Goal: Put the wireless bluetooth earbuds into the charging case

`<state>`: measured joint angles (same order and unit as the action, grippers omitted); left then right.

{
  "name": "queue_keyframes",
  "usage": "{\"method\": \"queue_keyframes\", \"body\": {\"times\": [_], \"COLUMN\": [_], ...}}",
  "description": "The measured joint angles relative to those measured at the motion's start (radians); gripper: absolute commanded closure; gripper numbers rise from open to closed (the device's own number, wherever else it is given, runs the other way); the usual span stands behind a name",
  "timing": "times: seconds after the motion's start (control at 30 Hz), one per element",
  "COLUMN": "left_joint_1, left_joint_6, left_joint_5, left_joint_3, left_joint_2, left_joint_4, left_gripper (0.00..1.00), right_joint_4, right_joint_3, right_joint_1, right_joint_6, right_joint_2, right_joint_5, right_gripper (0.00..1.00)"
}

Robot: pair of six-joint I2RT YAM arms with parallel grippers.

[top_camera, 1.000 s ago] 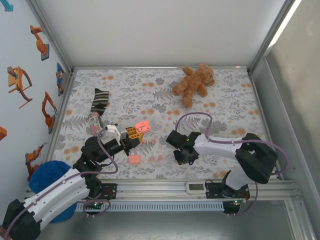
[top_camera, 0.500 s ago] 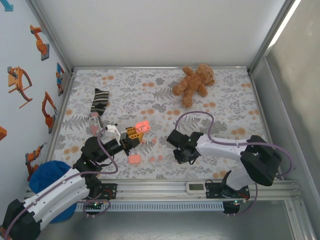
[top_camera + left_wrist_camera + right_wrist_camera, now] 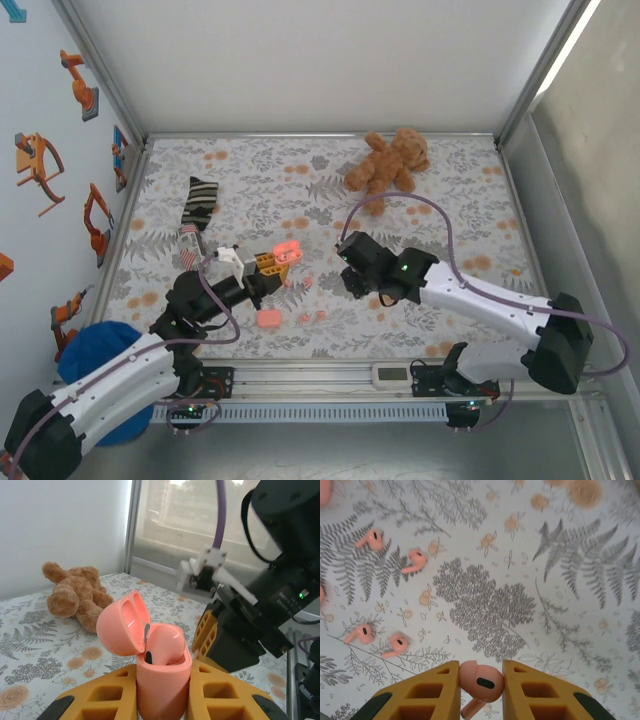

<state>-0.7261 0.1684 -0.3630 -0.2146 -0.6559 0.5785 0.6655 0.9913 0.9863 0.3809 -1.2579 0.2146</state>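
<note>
My left gripper [image 3: 270, 268] [image 3: 162, 674] is shut on a salmon-pink charging case [image 3: 284, 251] [image 3: 161, 690], held upright with its lid [image 3: 120, 622] swung open to the left. One earbud [image 3: 169, 644] sits in the case. My right gripper [image 3: 350, 281] [image 3: 480, 672] is shut on another pink earbud [image 3: 481, 681], stem pointing down, hanging above the floral cloth just right of the case. Its black body [image 3: 260, 620] stands close beside the case in the left wrist view. Several loose earbuds lie on the cloth [image 3: 370, 539] [image 3: 415, 560] [image 3: 359, 632] [image 3: 396, 645] [image 3: 312, 317].
A second pink case [image 3: 268, 318] lies closed on the cloth near the front. A brown teddy bear [image 3: 388, 160] [image 3: 75, 595] lies at the back right and a striped sock [image 3: 198, 205] at the back left. A blue object [image 3: 95, 350] sits at the front left edge.
My right arm has lifted and swung away from the front edge toward the open case, carrying the earbud. The left gripper with the case has barely moved.
</note>
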Motion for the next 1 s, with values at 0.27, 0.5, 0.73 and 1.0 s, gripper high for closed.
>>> {"method": "queue_keyframes", "body": {"times": [0.27,0.5,0.73,1.0], "left_joint_1": [-0.001,-0.006,-0.011,-0.014], "left_joint_6": [0.049,0.111,0.16,0.181], "left_joint_5": [0.0,-0.005,-0.026,-0.042], "left_joint_3": [-0.029,-0.082,-0.101,-0.114], "left_joint_2": [-0.095,-0.197,-0.271,-0.315], "left_joint_4": [0.08,0.179,0.301,0.344], "left_gripper": [1.0,1.0,1.0,1.0], "right_joint_4": [-0.154,-0.341,-0.438,-0.5], "right_joint_3": [0.03,0.041,0.051,0.051], "right_joint_1": [0.0,0.0,0.0,0.0], "right_joint_6": [-0.185,-0.301,-0.353,-0.36], "right_joint_2": [0.132,0.176,0.176,0.176], "right_joint_5": [0.034,-0.006,-0.069,-0.114], "right_gripper": [0.78,0.78,0.78,0.78]}}
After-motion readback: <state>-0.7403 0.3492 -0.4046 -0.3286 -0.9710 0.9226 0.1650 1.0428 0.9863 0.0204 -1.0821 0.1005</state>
